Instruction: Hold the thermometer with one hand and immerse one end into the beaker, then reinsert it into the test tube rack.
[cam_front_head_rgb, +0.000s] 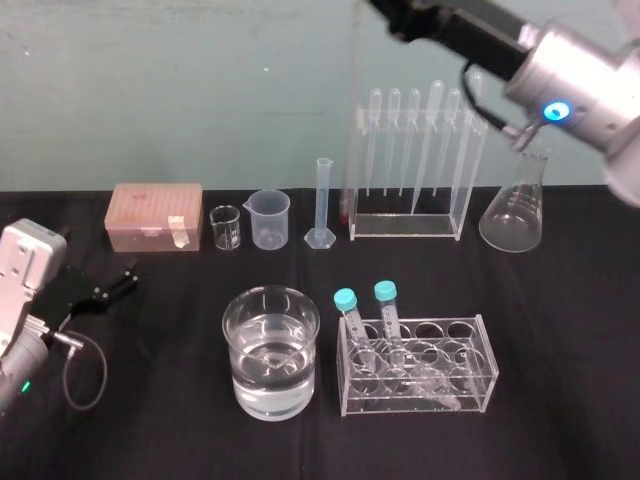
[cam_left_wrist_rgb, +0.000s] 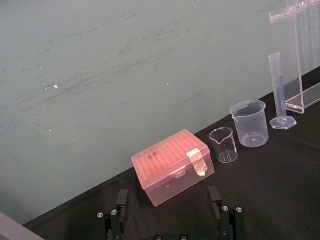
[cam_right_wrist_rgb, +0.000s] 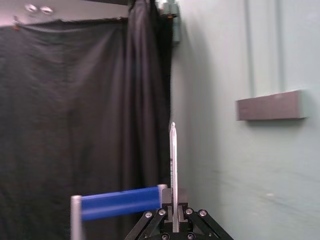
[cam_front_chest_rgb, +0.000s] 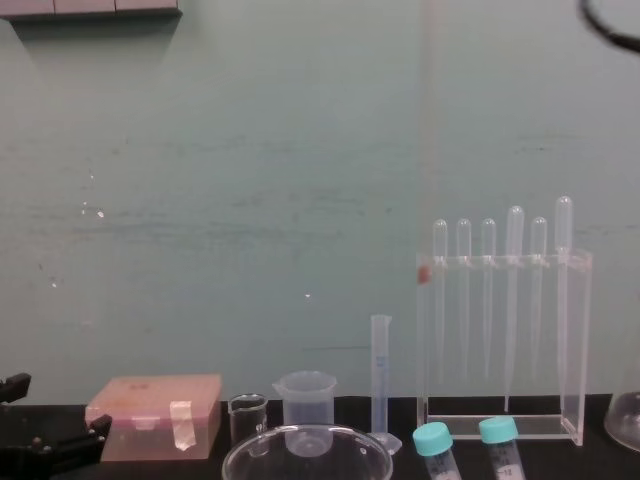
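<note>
My right gripper (cam_right_wrist_rgb: 173, 222) is shut on the thermometer (cam_right_wrist_rgb: 173, 165), a thin glass rod standing up between its fingers. In the chest view the thermometer (cam_front_chest_rgb: 428, 150) hangs upright in the air, its red bulb level with the left end of the test tube rack's top bar (cam_front_chest_rgb: 500, 262). From the head, the rod (cam_front_head_rgb: 351, 120) runs down from my raised right arm (cam_front_head_rgb: 560, 70) just left of the rack (cam_front_head_rgb: 405, 226), which holds several pipettes. The water-filled beaker (cam_front_head_rgb: 270, 350) stands at the front centre. My left gripper (cam_left_wrist_rgb: 167, 210) is held open above the table at the far left.
Along the back stand a pink tip box (cam_front_head_rgb: 155, 215), a small glass beaker (cam_front_head_rgb: 225, 227), a plastic beaker (cam_front_head_rgb: 270, 217), a graduated cylinder (cam_front_head_rgb: 322, 205) and a conical flask (cam_front_head_rgb: 513, 215). A low clear tube rack (cam_front_head_rgb: 418, 365) with two teal-capped tubes sits right of the beaker.
</note>
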